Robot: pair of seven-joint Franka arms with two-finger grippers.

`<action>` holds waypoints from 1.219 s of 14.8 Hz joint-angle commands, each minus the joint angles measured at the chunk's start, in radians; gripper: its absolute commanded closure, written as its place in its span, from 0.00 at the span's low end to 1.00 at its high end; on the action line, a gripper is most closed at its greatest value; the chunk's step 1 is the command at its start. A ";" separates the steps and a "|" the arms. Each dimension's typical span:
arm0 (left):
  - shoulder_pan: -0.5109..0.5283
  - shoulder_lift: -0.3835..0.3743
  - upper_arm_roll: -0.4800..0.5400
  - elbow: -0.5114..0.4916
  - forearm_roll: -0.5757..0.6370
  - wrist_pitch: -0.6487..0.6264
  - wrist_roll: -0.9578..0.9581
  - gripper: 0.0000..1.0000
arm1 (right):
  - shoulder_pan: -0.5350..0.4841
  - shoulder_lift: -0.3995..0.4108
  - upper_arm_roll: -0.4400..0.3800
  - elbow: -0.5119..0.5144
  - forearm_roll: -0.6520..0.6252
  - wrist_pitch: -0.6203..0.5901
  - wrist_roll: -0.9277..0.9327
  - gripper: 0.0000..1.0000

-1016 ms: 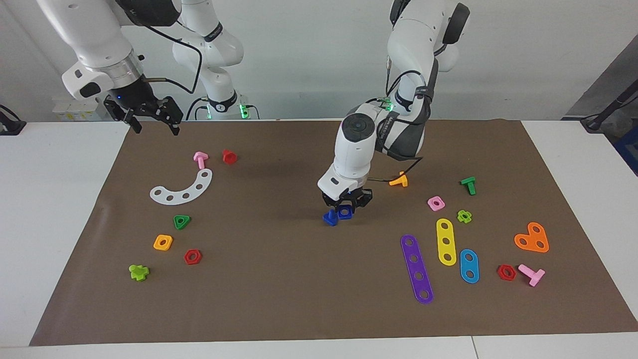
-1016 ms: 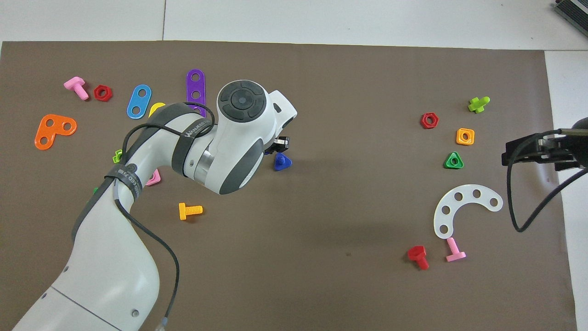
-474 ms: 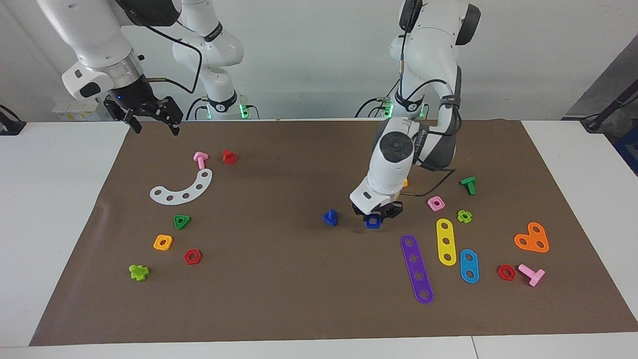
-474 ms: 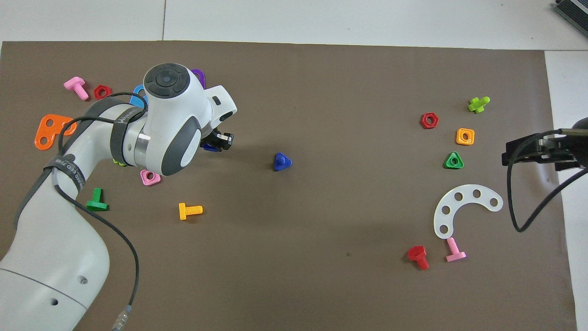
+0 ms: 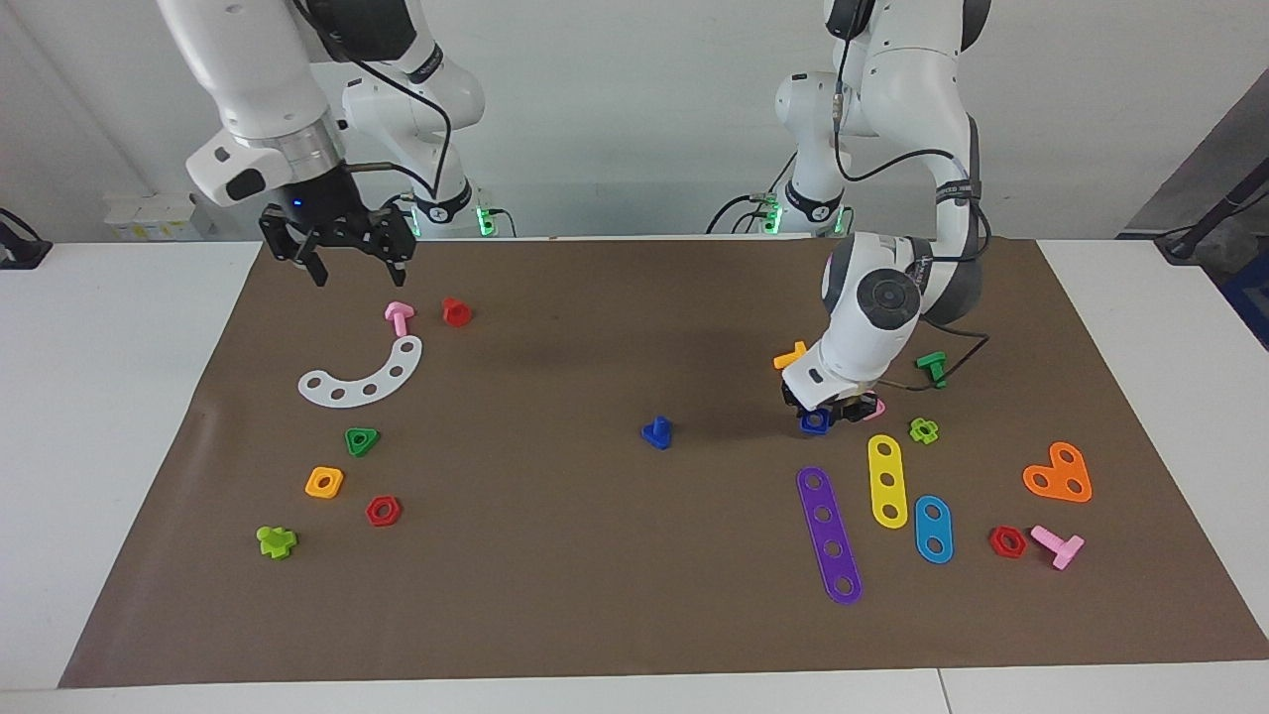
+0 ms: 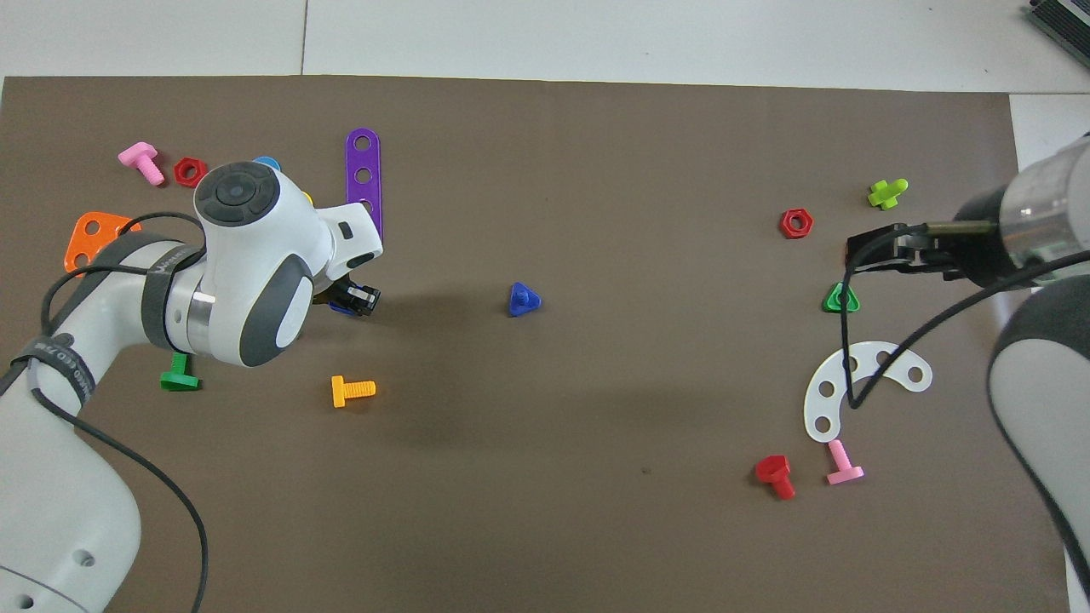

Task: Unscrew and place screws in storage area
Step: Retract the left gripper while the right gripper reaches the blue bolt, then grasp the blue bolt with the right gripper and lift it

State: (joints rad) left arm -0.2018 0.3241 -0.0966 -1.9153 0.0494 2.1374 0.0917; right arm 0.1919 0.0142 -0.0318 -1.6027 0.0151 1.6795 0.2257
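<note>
1. The left gripper (image 5: 823, 415) sits low at the right of centre in the facing view, just above the brown mat (image 5: 555, 605), clenched on a dark-blue square nut (image 5: 815, 421).
2. In the overhead view that same gripper (image 6: 353, 300) shows at the left of centre, mostly covered by the arm's white wrist; only a sliver of the nut (image 6: 341, 308) peeks out.
3. The dark-blue bolt (image 5: 656, 433), the task's screw, stands alone on the mat near the middle of the facing view, head down and shank up, well apart from the held nut.
4. In the overhead view the bolt (image 6: 522, 300) lies at the centre, with bare mat all around it.
5. The right gripper (image 5: 340, 258) hangs in the air at the upper left of the facing view, fingers spread and holding nothing, over the mat's edge near a pink bolt (image 5: 399, 316) and a red bolt (image 5: 456, 311).
6. Just below the left gripper in the facing view lie a purple strip (image 5: 829, 535) and a yellow strip (image 5: 887, 480); a pink nut (image 5: 876, 408) shows partly beside the gripper.
7. A white curved plate (image 5: 365, 376) lies in the left part of the facing view, with a green triangular nut (image 5: 362, 440) below it.
</note>
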 commanded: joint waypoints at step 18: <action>0.337 -0.206 0.003 0.259 -0.085 -0.379 0.204 0.00 | 0.445 0.608 0.012 0.138 -0.136 0.641 0.447 0.02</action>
State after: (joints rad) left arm 0.1068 0.1507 -0.0865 -1.6494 -0.0196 1.7894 0.2702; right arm 0.6474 0.5633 -0.0212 -1.5242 -0.0772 2.2871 0.7034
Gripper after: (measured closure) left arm 0.000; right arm 0.013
